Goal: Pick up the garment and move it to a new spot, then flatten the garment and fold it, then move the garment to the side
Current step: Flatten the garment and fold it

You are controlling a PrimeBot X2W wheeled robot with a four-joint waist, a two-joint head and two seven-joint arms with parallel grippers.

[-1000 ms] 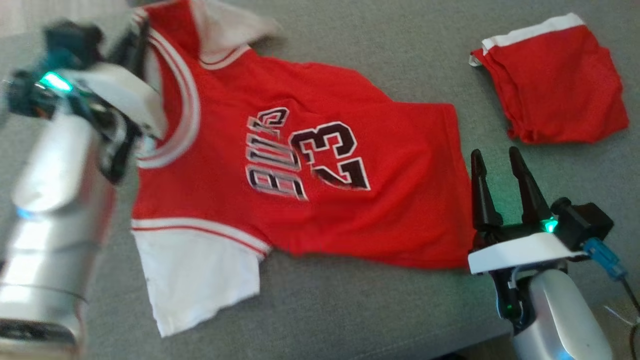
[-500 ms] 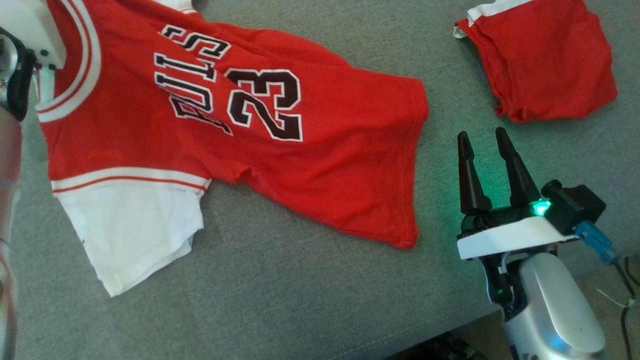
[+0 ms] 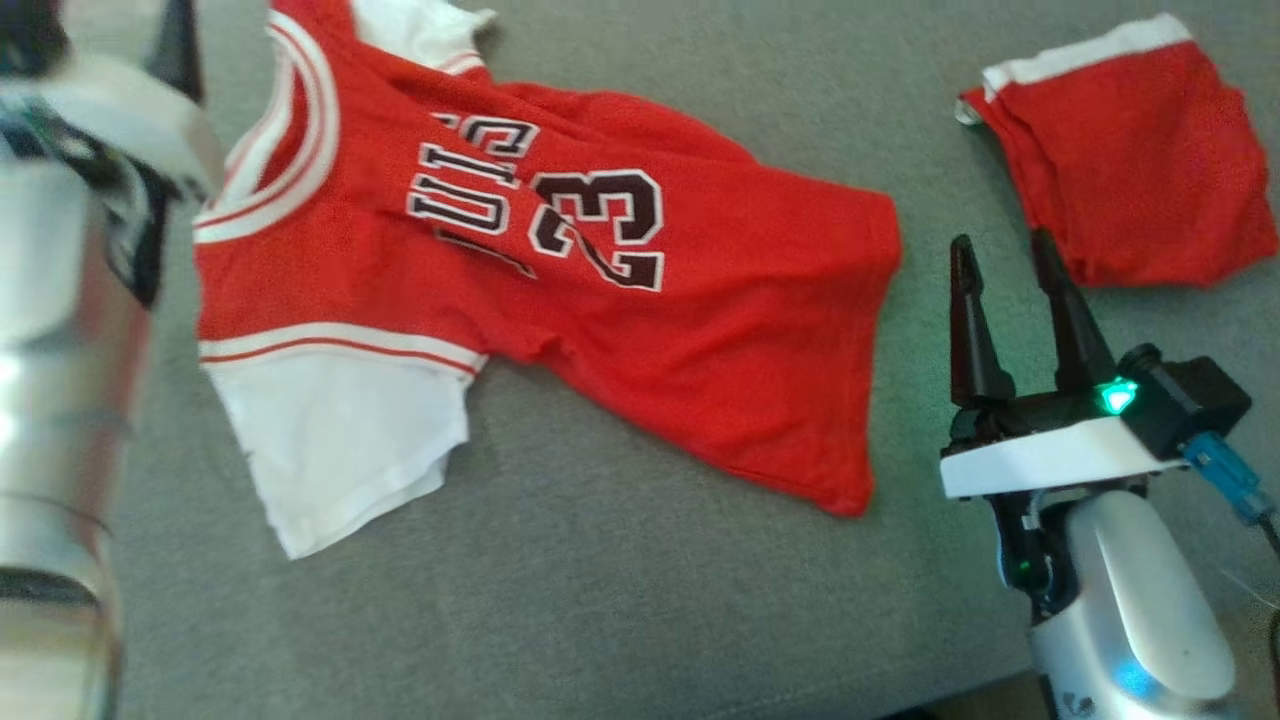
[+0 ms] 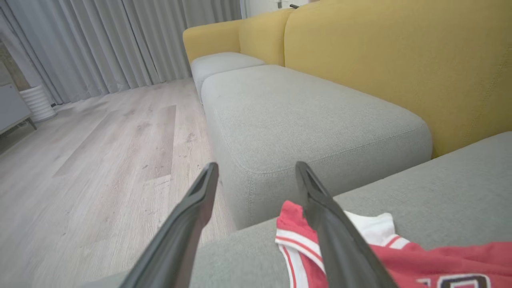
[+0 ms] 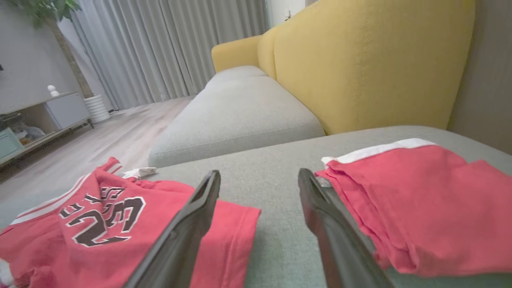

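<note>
Hidden: on the red number 23 jersey [image 3: 560,300] a fold swallows part of the lettering, and the top edge crops the far white sleeve. In the head view my left end effector [image 4: 257,168] is a blur at the upper left, fingers cut off.
Jersey: spread on the grey sofa seat [image 3: 600,620], collar toward my left arm, hem toward my right.
Left end effector: fingers apart, nothing between them. One finger covers part of the collar trim, and I cannot tell whether it touches.
Right end effector [image 3: 1002,245]: fingers apart, empty, between the hem and the folded red shorts [image 3: 1130,150].
Change: a second ago my left arm sat at the collar and the hem met my right fingers — now the collar lies free and a gap shows at the hem. The head camera has shifted too.
Views: the wrist views add the yellow backrest [image 4: 380,60], wood floor [image 4: 100,140] and grey curtains [image 4: 100,40]; the head view gives the jersey's outline.
</note>
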